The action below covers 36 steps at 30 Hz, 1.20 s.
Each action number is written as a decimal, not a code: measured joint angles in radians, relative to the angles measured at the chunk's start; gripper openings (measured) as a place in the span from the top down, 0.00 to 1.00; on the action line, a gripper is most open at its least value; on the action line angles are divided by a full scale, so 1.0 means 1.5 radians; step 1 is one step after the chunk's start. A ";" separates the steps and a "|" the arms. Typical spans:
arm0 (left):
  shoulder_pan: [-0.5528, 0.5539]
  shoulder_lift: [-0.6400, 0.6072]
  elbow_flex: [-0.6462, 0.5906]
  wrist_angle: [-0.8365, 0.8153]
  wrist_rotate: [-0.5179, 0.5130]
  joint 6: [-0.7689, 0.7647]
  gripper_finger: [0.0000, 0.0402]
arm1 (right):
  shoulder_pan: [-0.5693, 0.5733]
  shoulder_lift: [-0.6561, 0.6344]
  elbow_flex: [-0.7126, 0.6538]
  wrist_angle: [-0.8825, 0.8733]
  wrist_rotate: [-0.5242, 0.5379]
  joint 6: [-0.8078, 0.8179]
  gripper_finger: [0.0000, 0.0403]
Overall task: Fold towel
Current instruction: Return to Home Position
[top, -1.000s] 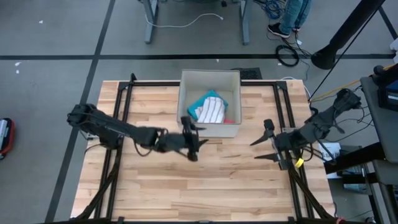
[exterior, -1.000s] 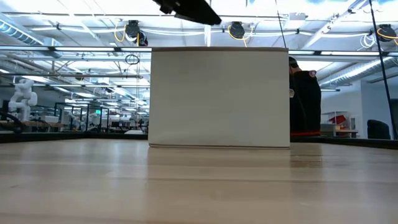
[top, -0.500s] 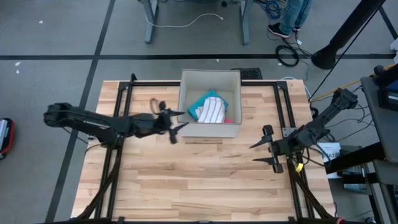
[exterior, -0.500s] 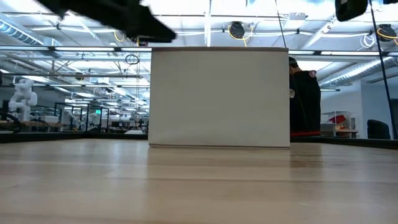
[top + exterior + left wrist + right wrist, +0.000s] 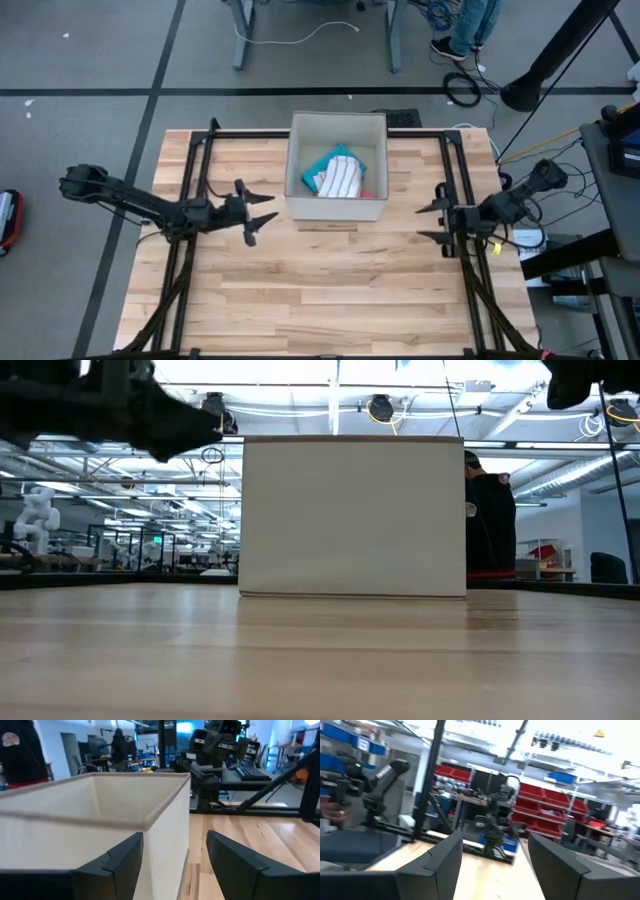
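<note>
Left gripper (image 5: 263, 213) and right gripper (image 5: 422, 223), splayed empty, have withdrawn either side of the laundry organizer (image 5: 337, 211) holding the white towel (image 5: 341, 180); seemingly finished.

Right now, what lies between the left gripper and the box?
Nothing but bare table separates the left gripper from the box, as the high view shows.

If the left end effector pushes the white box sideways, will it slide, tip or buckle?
The white box probably slides rather than tips: it sits broad and flat on the wooden table. Its thin, fabric-like wall may dent inward. Holding a few folded towels, it is likely light.
</note>
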<state>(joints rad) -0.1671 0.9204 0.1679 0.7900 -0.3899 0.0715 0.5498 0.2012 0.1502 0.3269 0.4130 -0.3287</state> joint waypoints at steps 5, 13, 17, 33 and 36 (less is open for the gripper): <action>-0.003 0.000 -0.081 0.111 -0.026 -0.026 0.44 | -0.046 -0.098 -0.004 -0.093 -0.008 -0.001 0.47; -0.005 0.001 -0.107 0.151 -0.046 -0.037 0.44 | -0.103 -0.134 -0.002 -0.145 -0.036 0.005 0.48; -0.005 0.001 -0.107 0.152 -0.047 -0.032 0.44 | -0.130 -0.134 -0.002 -0.156 -0.036 -0.005 0.51; -0.005 0.001 -0.107 0.107 -0.047 -0.042 0.44 | -0.240 -0.132 -0.002 -0.310 -0.031 0.032 0.61; -0.005 0.001 -0.107 0.106 -0.046 -0.042 0.44 | -0.241 -0.133 -0.002 -0.321 -0.029 0.021 0.61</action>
<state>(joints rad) -0.1753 0.9215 0.0074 0.9490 -0.4595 0.0086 0.1886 0.0025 0.1471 -0.1550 0.3691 -0.2970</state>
